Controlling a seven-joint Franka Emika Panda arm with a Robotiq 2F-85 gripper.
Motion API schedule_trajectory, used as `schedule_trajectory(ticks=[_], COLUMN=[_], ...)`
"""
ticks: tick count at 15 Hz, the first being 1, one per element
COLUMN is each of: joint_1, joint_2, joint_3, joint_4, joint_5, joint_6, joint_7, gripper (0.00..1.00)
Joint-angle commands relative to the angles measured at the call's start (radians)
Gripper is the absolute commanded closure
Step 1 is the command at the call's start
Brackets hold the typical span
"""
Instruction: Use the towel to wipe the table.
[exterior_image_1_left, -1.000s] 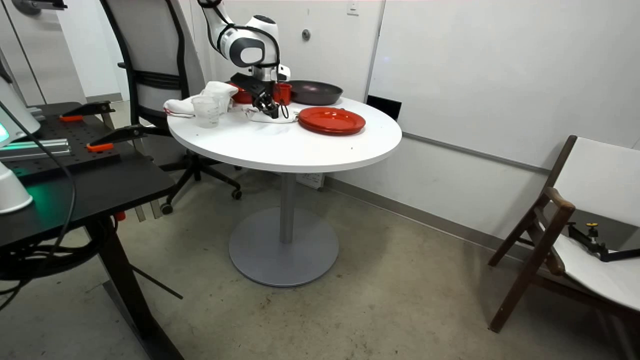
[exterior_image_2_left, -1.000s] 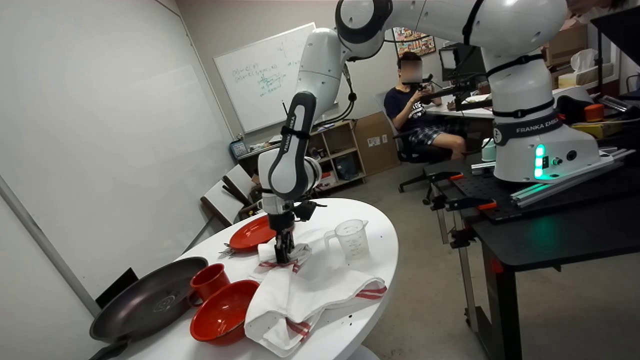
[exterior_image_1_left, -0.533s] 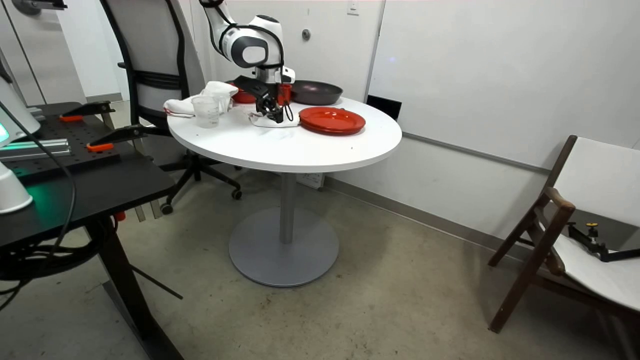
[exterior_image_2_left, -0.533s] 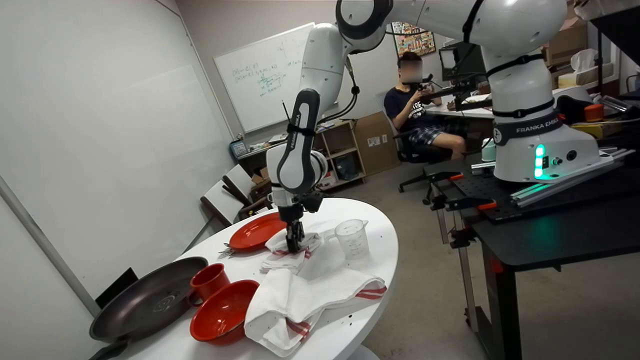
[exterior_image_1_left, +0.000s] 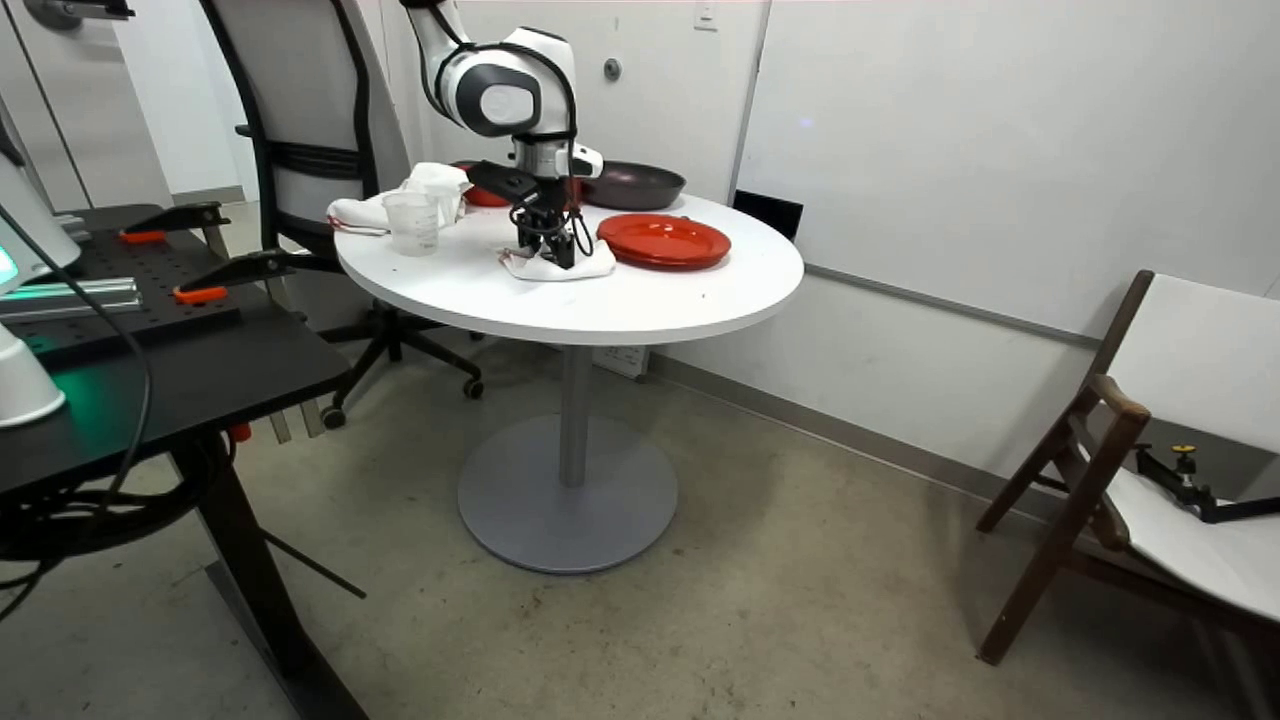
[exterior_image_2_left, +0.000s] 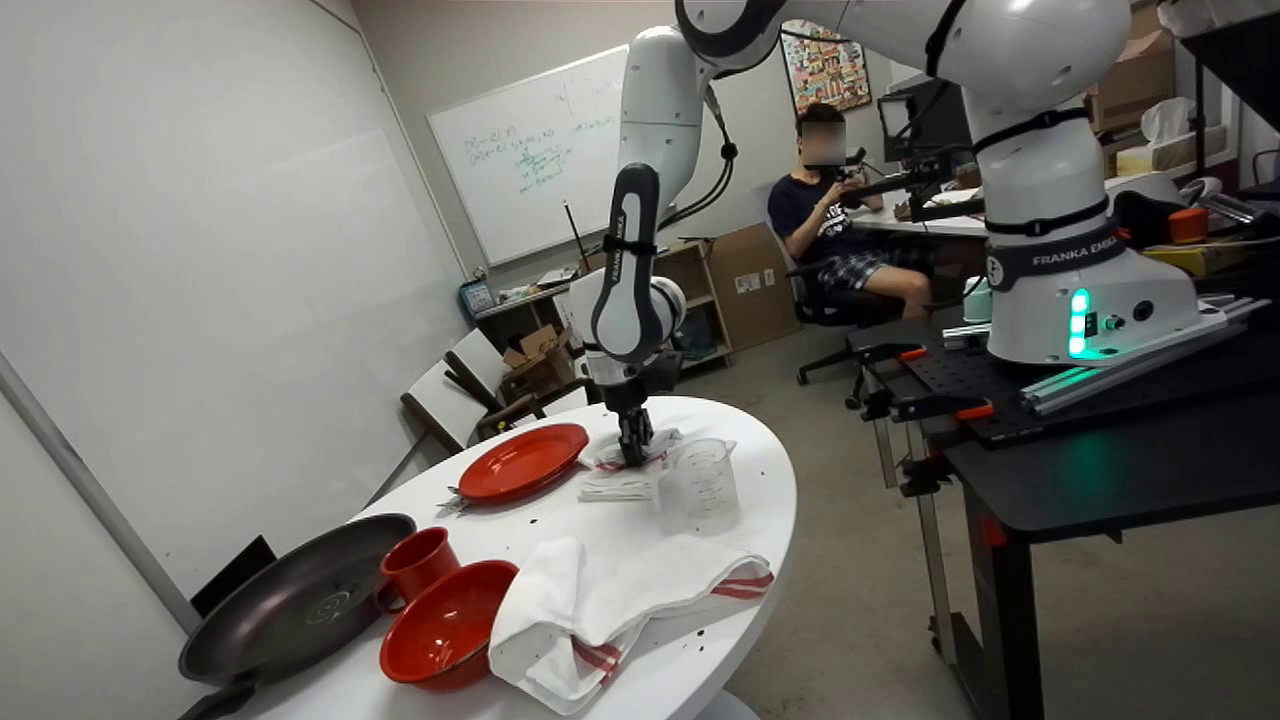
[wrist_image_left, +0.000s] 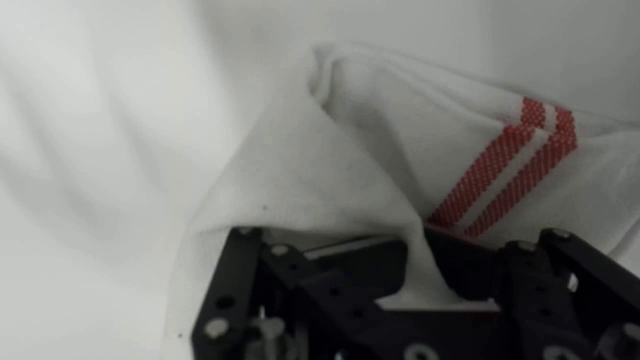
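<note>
The towel lies directly beneath and around the lower end of the gripper. The jaws are nearly together; one fold of the towel is pinched between them (the wrist view shows it filling the narrow gap). The towel rests on the table, between the red plates and the plastic jug. In an exterior view its longer spread runs roughly from the jug side toward the plates, with a gap at the jug; rumpling makes the true long axis uncertain. The plates lie just beside the opposite end; whether they touch it cannot be told.

The arm extends from the black desk, bends downward over the table, and presents the gripper pointing down, close to upright.

The step in hand appears to be the wiping itself. With objects at both ends of the spread, a stroke across the line joining jug and plates is likely the safer direction. Keep the gripper low: raising it would probably lift the towel off the surface. A dark speck lies between the towel and the red bowl, a probable target.
</note>
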Motion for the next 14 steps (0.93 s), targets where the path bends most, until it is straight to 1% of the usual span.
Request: schedule_trajectory(ticks=[1, 3, 6, 10, 14], joint_1=[0.004, 0.004, 0.007, 0.009, 0.014], joint_2=[-0.064, -0.082, -0.107, -0.125, -0.131], joint_3=[-0.023, -0.018, 0.029, 0.084, 0.102], joint_4=[-0.090, -0.134, -0.182, -0.209, -0.222], joint_5=[-0.011, 0.002, 0.025, 0.042, 0.049], joint_6=[-0.014, -0.011, -0.021, -0.022, -0.029], joint_7=[0.017, 0.030, 0.042, 0.050, 0.052], gripper=[1.00, 1.00, 1.00, 1.00, 1.00])
